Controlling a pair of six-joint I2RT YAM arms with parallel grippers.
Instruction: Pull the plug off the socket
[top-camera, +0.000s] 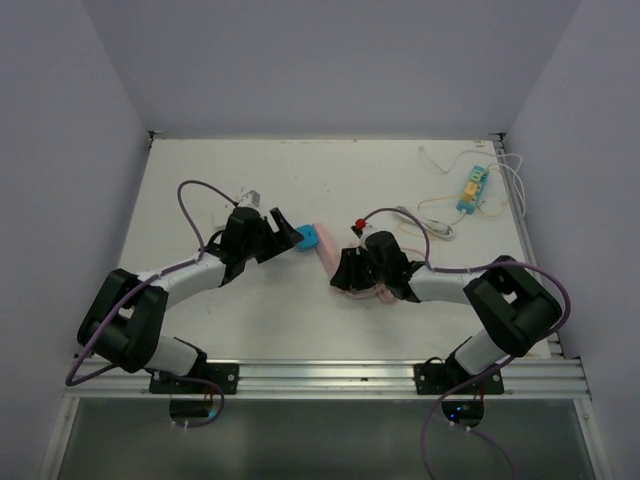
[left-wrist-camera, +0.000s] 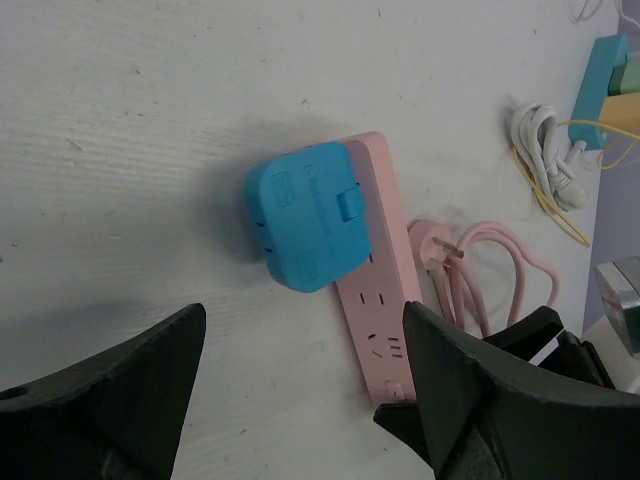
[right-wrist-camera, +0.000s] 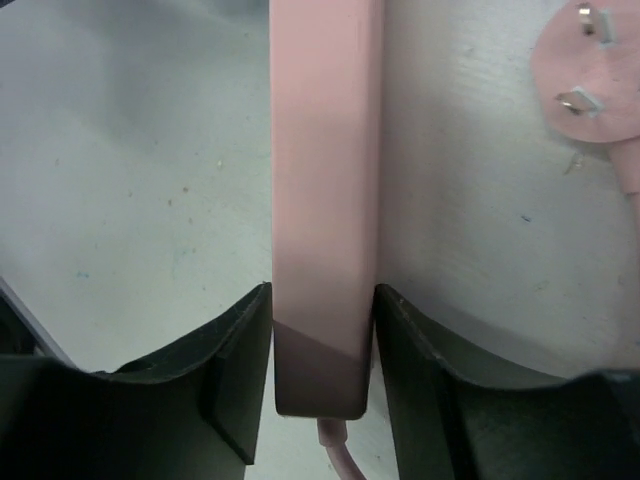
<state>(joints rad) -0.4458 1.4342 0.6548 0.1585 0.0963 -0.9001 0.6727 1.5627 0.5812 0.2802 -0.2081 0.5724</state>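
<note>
Blue plug (left-wrist-camera: 305, 215) sits on pink socket strip (left-wrist-camera: 385, 310), clamped by right fingers (right-wrist-camera: 235, 370).

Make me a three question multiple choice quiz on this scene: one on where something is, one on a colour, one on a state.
1. Where is the blue plug?
A) seated on the pink power strip, at the end away from the right pincer
B) lying loose, unplugged
C) hanging from a cord

2. What colour is the strip that the right pincer clamps?
A) white
B) pink
C) black

3. What state is the left pincer in?
A) shut on the plug
B) shut on a cord
C) open, not touching the plug

Answers:
1 A, the left wrist view shows the plug on the strip's end.
2 B, the right wrist view shows a pink bar between the fingers.
3 C, its fingers stand wide apart, short of the plug.
</note>
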